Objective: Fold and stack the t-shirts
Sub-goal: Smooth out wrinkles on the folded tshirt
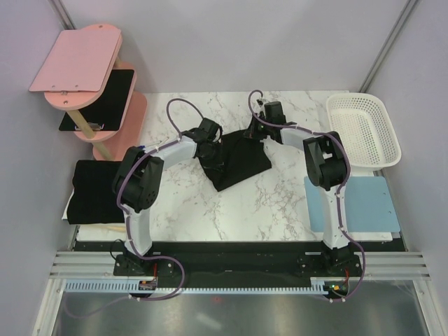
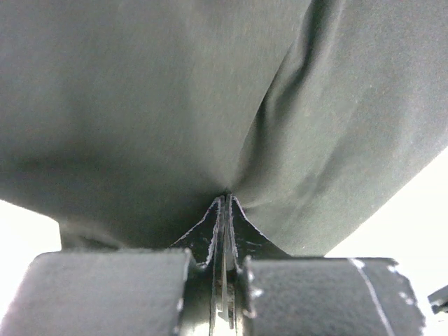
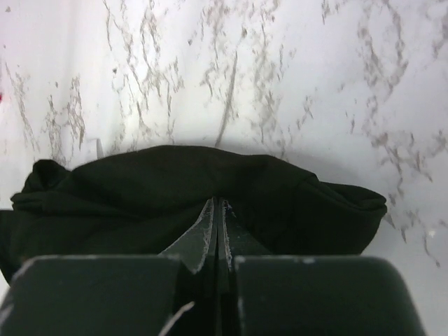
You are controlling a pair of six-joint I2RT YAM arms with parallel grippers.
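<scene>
One t-shirt, marble table, perhaps lilac walls

Matt black cloth t-shirt on smooth marbled table.

Overhead wide, wrists close, likely sharing t-shirt
</scene>
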